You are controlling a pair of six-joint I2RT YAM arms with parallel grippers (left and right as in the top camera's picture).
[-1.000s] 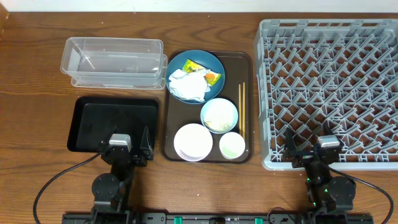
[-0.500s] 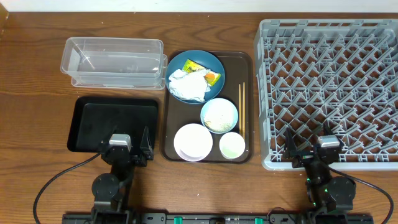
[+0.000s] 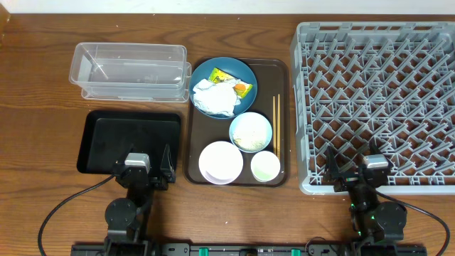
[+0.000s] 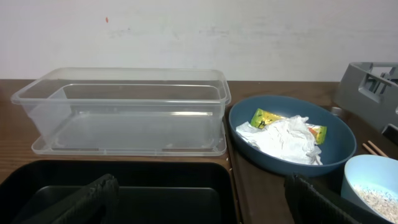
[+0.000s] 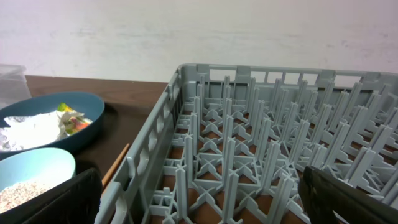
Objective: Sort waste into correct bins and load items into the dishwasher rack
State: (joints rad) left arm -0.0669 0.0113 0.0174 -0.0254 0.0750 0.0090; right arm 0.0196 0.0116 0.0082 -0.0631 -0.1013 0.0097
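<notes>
At the table's near edge, left gripper and right gripper hovered, jaws spread, empty; the brown tray sat between black tray and dishwasher rack, seemingly reachable by both.

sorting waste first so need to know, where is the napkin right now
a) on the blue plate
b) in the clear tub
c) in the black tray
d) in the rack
a, the napkin lies crumpled on the blue plate, next to the wrapper.
</notes>
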